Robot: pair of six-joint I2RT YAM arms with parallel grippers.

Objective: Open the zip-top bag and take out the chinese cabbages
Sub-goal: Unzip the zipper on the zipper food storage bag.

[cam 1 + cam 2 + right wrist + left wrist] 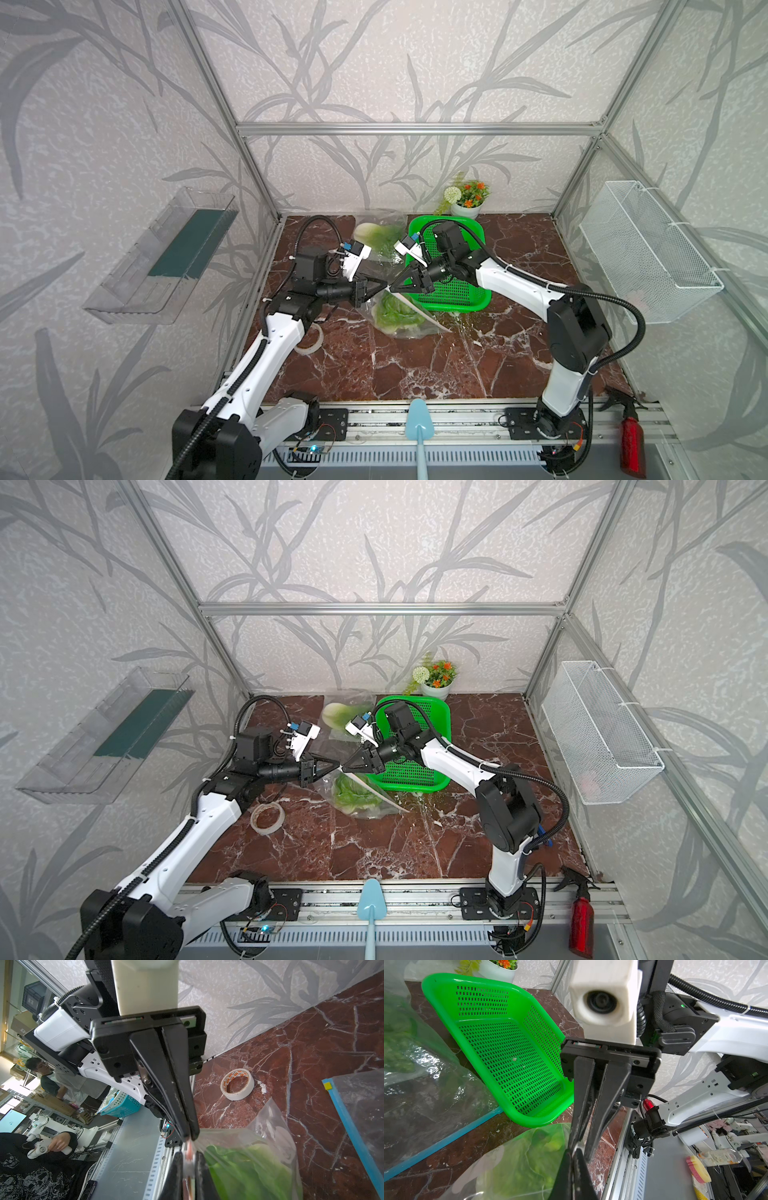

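Black fingertips of the left gripper [383,286] and the right gripper [394,286] meet nose to nose above the table, each pair pressed together on the same top corner of the clear zip-top bag [415,328]. In the right wrist view a thin strip of the bag's edge shows pinched between the closed fingers [199,1167]. From that pinch the bag's pale seal edge slants down toward the marble-patterned table [415,374], where the bag's lower end appears to rest. One chinese cabbage [392,313], crinkly green leaves pressed against the plastic, sits inside the held bag, directly below the two grippers. Just beside it, to the right, stands a green basket [457,306] with a perforated floor; the right arm reaches across it. Behind the grippers, toward the back wall and just left of the basket, a second bag [363,1105] with a blue zip strip lies flat, the second cabbage [370,235] showing its white base through the film. A roll of tape [309,338] lies near the left arm. Potted flowers [467,199] stand in the back corner behind the basket. A light-blue scoop [419,419] and a red spray bottle [631,440] rest on the front rail, well apart.
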